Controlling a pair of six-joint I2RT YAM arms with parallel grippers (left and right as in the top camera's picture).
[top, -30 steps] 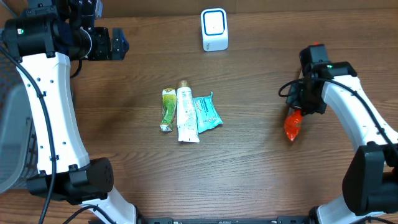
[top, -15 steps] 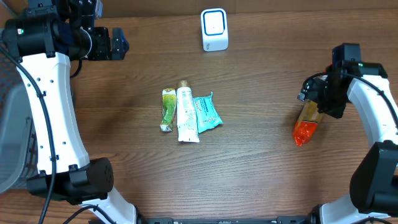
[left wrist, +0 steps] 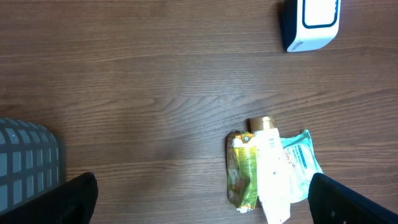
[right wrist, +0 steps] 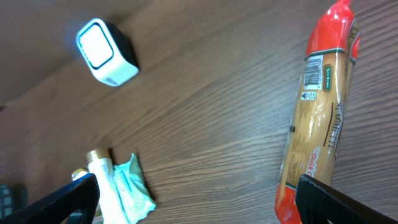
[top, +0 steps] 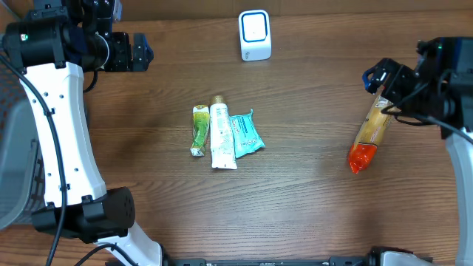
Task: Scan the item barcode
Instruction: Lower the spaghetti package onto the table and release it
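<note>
- One container: a grey mesh basket (top: 13, 174) sits at the 9 o'clock edge of the desk (top: 310, 214). The left arm covers most of it, so what it holds cannot be told.
- One white scanner (top: 255, 35) stands at 12 o'clock.
- Three items lie packed side by side at the centre: a green pouch (top: 199, 130), a white tube (top: 221, 135) and a teal packet (top: 246, 134).
- One long orange packet (top: 369, 137) lies flat on the desk at 3 o'clock, well apart from those three. Its red end points to about 6 o'clock and a barcode (right wrist: 313, 73) faces up.
- The right gripper (top: 387, 92) is released, its jaws spread wide well above the packet and grasping nothing.
- The left gripper (top: 133, 50) is released at 10 o'clock, jaws wide and grasping nothing.
</note>
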